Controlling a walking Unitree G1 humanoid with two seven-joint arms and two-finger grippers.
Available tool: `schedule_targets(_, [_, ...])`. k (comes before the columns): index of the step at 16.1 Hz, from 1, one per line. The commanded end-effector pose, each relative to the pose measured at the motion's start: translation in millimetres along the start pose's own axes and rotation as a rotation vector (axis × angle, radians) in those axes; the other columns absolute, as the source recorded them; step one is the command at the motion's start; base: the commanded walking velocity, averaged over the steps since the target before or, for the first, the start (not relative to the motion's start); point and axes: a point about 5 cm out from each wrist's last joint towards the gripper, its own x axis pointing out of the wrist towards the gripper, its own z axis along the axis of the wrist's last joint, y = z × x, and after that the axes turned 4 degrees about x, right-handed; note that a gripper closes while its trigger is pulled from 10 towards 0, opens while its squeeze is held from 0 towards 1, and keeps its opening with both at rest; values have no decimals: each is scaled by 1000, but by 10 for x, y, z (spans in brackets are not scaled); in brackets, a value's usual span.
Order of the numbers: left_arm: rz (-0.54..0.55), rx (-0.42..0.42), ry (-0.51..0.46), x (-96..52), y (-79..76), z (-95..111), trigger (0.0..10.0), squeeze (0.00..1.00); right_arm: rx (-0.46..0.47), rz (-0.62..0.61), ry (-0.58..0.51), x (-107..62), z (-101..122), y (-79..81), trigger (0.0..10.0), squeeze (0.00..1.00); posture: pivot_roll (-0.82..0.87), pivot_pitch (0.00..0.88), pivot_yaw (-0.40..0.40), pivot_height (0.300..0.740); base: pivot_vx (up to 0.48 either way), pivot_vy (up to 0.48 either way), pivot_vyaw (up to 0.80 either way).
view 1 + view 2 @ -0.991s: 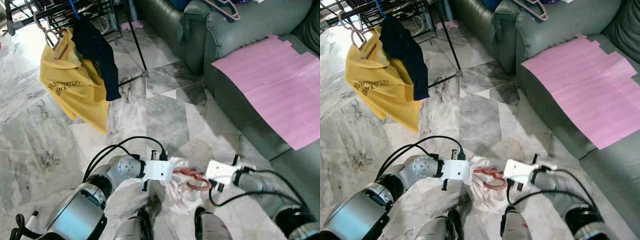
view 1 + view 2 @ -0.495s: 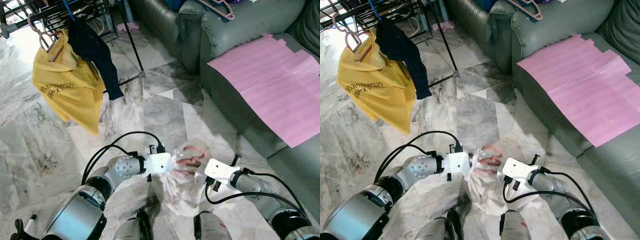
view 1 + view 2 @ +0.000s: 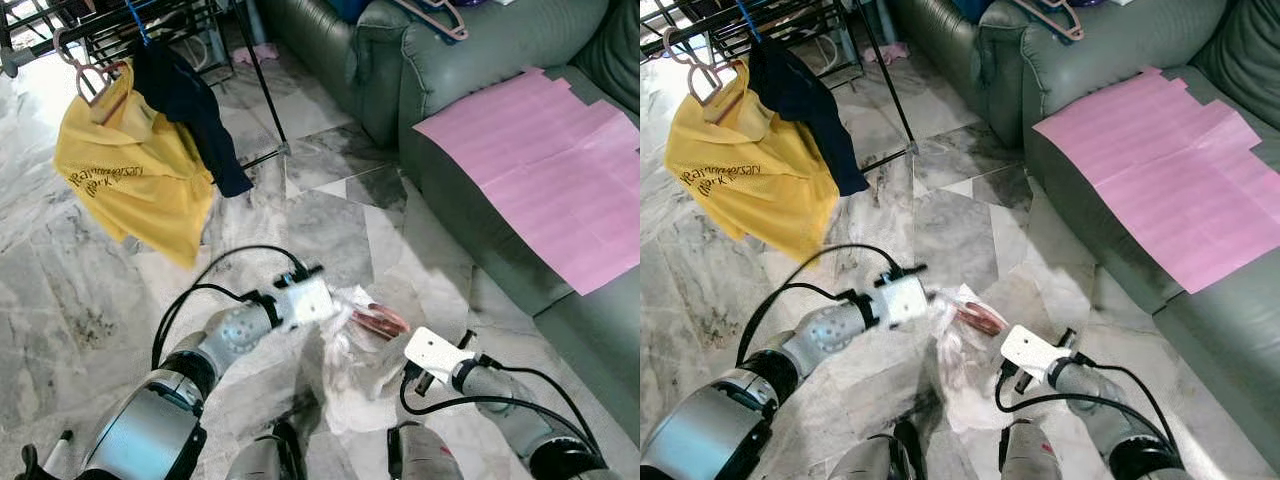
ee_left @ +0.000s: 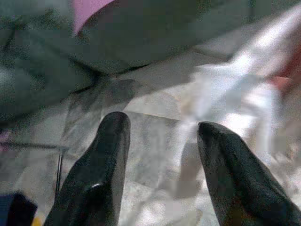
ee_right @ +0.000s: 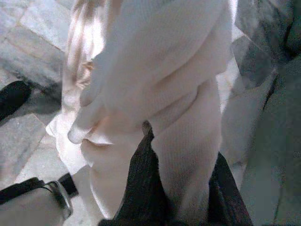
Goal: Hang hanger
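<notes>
The floor is polished marble in grey and white veined slabs, with darker grey slabs set diagonally in front of the sofa. The sofa is grey-green and stands directly on the floor along the robot's right side and ahead. A pink sheet lies flat on its seat cushion. A pink hanger rests on the sofa arm at the far end. The black legs of a drying rack stand on the floor ahead and to the left. A small pink item lies on the floor behind the rack, near the sofa corner; its type cannot be determined.
</notes>
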Motion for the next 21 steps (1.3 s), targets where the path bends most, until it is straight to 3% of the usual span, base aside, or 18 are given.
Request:
schedule_targets(1, [89,-137,100,-99,12,-198,10000,1000,56,-15,28,-14,-92,112,0,0,-317,197,130,740,0,0,0])
schedule_targets(4, [233,-460,250,-259,-72,-488,10000,1000,179,-106,75,-33,-223,192,0,0,-319,182,121,740,0,0,0])
schedule_targets(7, [298,-739,401,-424,-345,-729,10000,1000,359,-229,143,-54,-360,268,0,0,-305,161,106,740,0,0,0])
schedule_targets(8, [296,-789,440,-469,-469,-775,10000,1000,438,-268,166,-63,-405,296,0,0,-299,147,100,740,0,0,0])
schedule_targets(11, [214,-761,633,-690,-955,-927,10000,1000,644,-341,265,-126,-583,422,0,0,-284,107,79,740,0,0,0])
schedule_targets(13, [137,-749,716,-815,-1171,-986,10000,1000,732,-341,318,-165,-667,522,0,0,-269,83,65,740,0,0,0])
schedule_targets(14, [112,-738,765,-891,-1262,-1023,10000,941,769,-339,346,-192,-714,570,0,0,-259,71,55,740,0,0,0])
schedule_targets(15, [110,-753,777,-911,-1285,-1032,10000,729,781,-347,359,-209,-742,569,0,0,-251,61,47,740,0,0,0])
schedule_targets(16, [117,-757,786,-931,-1297,-1043,10000,0,808,-354,372,-229,-772,569,0,0,-236,49,34,740,0,0,0])
schedule_targets(20, [149,-795,835,-1029,-1333,-1105,10000,0,812,-314,391,-214,-769,603,0,0,-179,0,-7,740,0,0,0])
schedule_targets(21, [152,-818,838,-1050,-1343,-1115,10000,0,825,-311,382,-196,-746,610,2667,0,-175,0,-8,740,0,0,0])
